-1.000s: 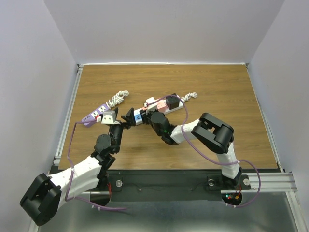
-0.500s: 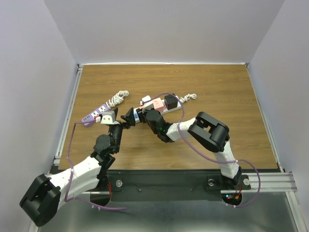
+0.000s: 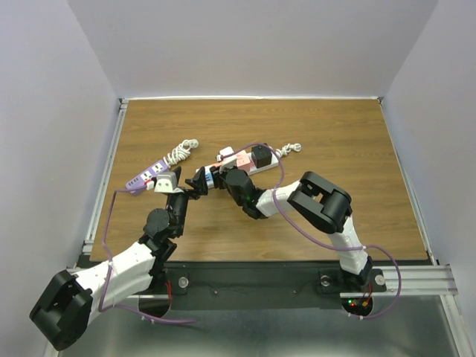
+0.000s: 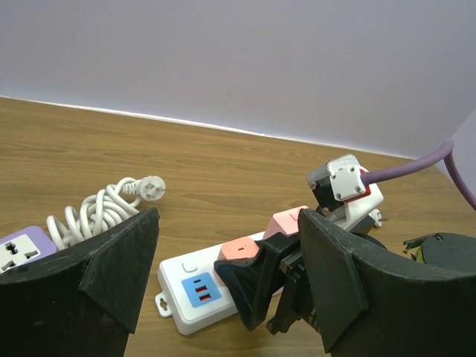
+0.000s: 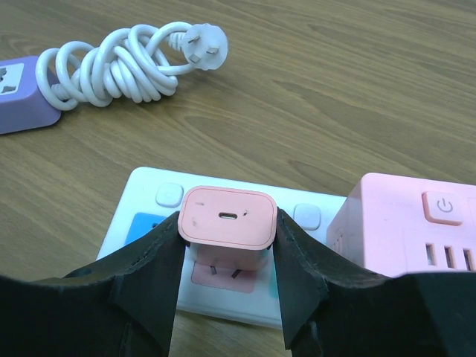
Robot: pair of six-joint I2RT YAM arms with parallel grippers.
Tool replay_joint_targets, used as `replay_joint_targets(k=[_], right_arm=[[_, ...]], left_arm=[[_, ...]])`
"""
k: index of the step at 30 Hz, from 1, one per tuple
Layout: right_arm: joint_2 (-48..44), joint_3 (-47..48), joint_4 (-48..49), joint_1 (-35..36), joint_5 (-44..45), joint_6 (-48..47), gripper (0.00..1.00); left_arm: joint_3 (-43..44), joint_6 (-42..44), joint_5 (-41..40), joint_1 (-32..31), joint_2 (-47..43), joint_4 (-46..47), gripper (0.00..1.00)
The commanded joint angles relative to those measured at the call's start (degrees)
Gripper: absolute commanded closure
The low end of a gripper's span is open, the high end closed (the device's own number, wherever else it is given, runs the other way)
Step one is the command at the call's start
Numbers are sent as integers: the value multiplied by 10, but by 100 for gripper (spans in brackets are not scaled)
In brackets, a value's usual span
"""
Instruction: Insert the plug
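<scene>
My right gripper (image 5: pixel 227 245) is shut on a small pink plug block (image 5: pixel 227 217). It holds the block upright over the pink socket (image 5: pixel 223 274) of a white power strip (image 5: pixel 149 201). The prongs show just under the block, at the socket face, and I cannot tell how deep they sit. In the top view the right gripper (image 3: pixel 213 178) is at the strip's (image 3: pixel 249 165) left end. My left gripper (image 4: pixel 230 297) is wide open and empty, its fingers well above the table, left of the strip's end (image 4: pixel 195 286); it also shows in the top view (image 3: pixel 195 181).
A pink cube adapter (image 5: pixel 416 223) and a black adapter (image 3: pixel 262 156) sit in the strip to the right of the plug. A purple power strip (image 3: pixel 147 175) and a coiled white cord (image 3: pixel 181 152) lie to the left. A purple cable (image 3: pixel 111 216) loops beside the left arm.
The right gripper, with the pink plug, has shifted a little left, and the white strip with it. The left arm has barely moved.
</scene>
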Motion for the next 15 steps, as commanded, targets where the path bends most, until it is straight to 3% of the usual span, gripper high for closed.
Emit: replay_joint_targets(k=[1,8,9,11,12,15], right_arm=[[79,-55,-207,8,-76,55,99],[27,-68,-188,7,-81,42,99],[18,-67,-186,7,-80,37,95],[-2,-59,-183,7,-76,23,82],[-8,-56,-182,7,-73,19,65],[-30,-35,-182,5,-70,-1,32]], left_arm=[[-3,-3,-1,2,-10,23,14],[5,-6,-6,2,-10,9,14],[7,-6,-8,2,-10,8,14],[10,-6,-13,2,-10,3,13],[10,-6,-15,2,-10,1,13],[17,-10,-19,3,-10,-9,13]])
